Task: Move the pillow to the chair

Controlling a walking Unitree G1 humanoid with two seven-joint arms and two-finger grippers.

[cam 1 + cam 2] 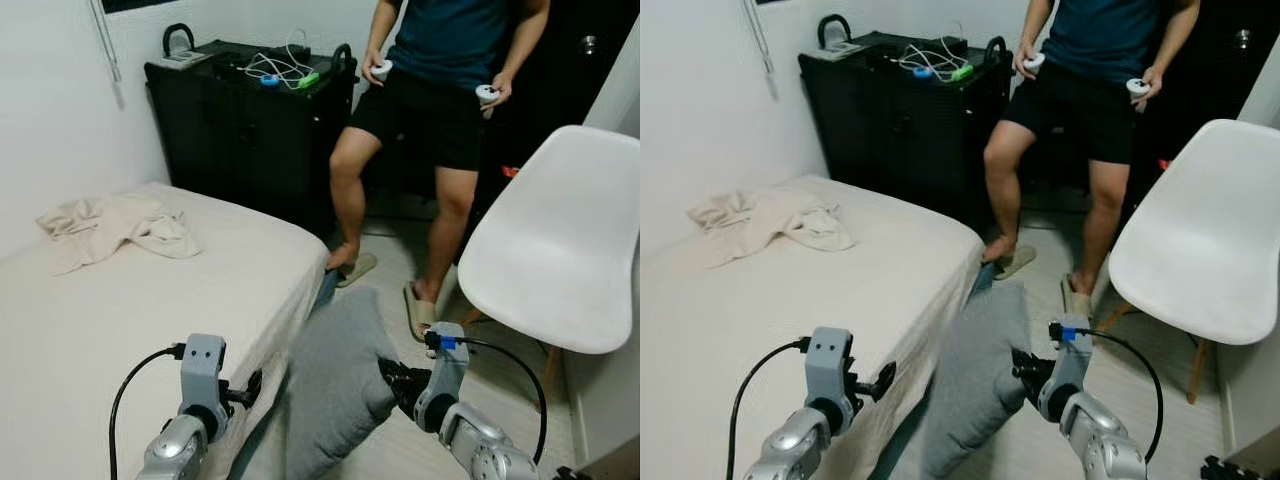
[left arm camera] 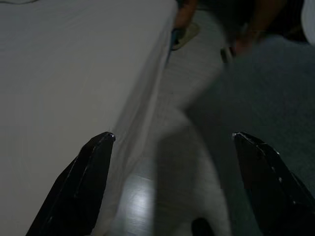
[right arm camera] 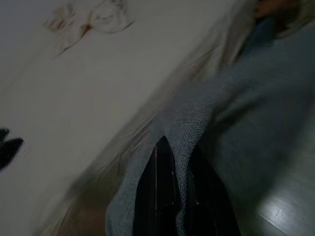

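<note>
Currently right end effector [image 1: 400,383] pinches grey pillow [image 1: 335,385] edge, hanging btwn bed [image 1: 150,300] & chair [image 1: 560,240].

Even indoor light, head views fairly sharp.
Wrist views dim w/ motion blur; soft shadow under pillow [image 1: 335,385] by bed [image 1: 120,300].

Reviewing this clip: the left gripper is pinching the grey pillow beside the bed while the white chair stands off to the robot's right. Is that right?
Not quite. It is the right gripper that is shut on the grey pillow, as the right wrist view shows. The left gripper is open, its fingers spread beside the bed. The rest holds: the white chair stands off to the robot's right.
</note>
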